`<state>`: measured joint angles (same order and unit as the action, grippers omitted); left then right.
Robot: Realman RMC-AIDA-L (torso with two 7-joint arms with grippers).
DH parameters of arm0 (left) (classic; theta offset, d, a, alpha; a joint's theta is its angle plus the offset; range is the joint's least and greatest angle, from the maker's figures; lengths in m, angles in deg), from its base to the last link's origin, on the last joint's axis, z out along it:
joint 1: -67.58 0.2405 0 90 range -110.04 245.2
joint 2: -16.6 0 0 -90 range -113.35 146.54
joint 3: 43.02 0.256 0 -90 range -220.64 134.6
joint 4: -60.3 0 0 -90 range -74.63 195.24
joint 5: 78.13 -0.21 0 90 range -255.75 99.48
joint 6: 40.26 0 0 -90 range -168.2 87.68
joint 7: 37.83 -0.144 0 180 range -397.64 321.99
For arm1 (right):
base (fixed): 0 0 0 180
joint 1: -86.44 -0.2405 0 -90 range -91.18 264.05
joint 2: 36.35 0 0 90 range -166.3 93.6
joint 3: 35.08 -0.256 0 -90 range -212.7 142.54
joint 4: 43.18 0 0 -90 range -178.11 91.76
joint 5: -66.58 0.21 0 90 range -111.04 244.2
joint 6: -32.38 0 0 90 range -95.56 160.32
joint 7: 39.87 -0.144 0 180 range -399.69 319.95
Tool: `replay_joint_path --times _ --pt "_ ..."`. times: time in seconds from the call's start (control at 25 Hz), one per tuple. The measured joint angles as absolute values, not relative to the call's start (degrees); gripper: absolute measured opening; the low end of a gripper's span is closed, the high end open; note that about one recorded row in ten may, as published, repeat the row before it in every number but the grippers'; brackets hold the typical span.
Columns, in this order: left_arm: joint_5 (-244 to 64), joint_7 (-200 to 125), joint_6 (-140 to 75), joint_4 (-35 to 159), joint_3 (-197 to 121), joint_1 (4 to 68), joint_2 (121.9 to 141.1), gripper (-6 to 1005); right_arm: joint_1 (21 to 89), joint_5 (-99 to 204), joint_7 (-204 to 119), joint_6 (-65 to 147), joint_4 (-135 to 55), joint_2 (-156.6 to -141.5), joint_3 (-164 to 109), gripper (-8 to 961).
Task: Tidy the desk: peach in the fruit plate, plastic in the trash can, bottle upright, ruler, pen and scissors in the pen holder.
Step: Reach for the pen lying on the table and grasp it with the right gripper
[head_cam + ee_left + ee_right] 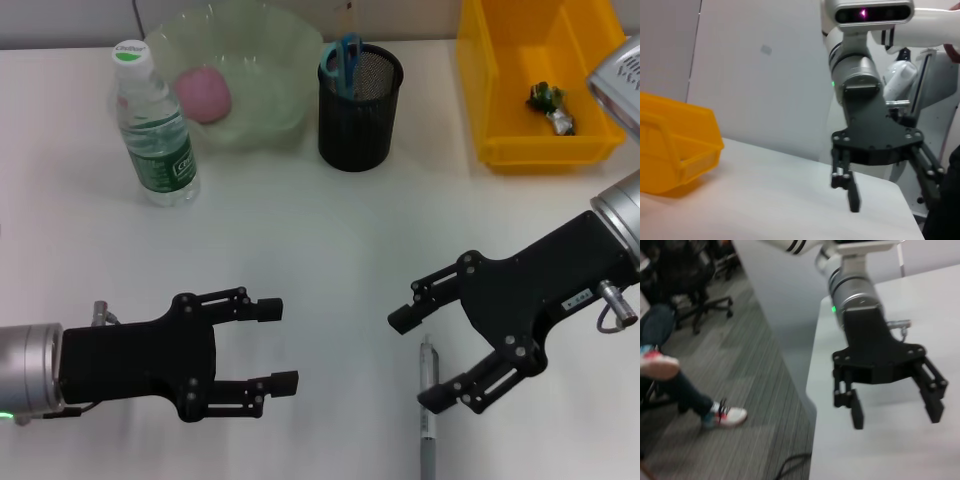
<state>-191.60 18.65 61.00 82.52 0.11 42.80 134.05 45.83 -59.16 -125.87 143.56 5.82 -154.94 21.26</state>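
Note:
A pink peach (203, 95) lies in the pale green fruit plate (270, 45) at the back. The clear bottle (155, 125) stands upright beside the plate. Blue-handled scissors (343, 60) stick out of the black mesh pen holder (358, 105). A crumpled piece of plastic (550, 105) rests in the yellow bin (500, 150). A grey pen (428, 415) lies on the table near the front edge. My right gripper (416, 360) is open, its lower finger well above the pen. Open and holding nothing, my left gripper (278, 346) hovers at the front left. No ruler shows.
The left wrist view shows my right gripper (890, 187) over the white table, with the yellow bin (675, 150) to the left of it. The right wrist view shows my left gripper (892, 412) near the table's left edge (812, 405); the floor and office chairs lie beyond.

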Motion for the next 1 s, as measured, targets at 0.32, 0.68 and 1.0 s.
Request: replay_joint_path --times 0.32,0.68,1.0 --pt "-191.0 19.9 60.1 82.0 -1.2 43.7 134.69 789 43.8 -63.1 -122.8 149.0 16.6 -155.17 30.6 814" --pt "-190.8 21.5 61.0 81.3 -3.3 43.9 134.93 789 43.8 -62.9 -122.0 145.6 14.2 -155.53 29.9 814" --pt "-191.1 23.9 62.3 81.6 -3.0 44.2 134.29 789 49.5 -56.7 -123.0 146.4 13.7 -155.61 28.5 813"
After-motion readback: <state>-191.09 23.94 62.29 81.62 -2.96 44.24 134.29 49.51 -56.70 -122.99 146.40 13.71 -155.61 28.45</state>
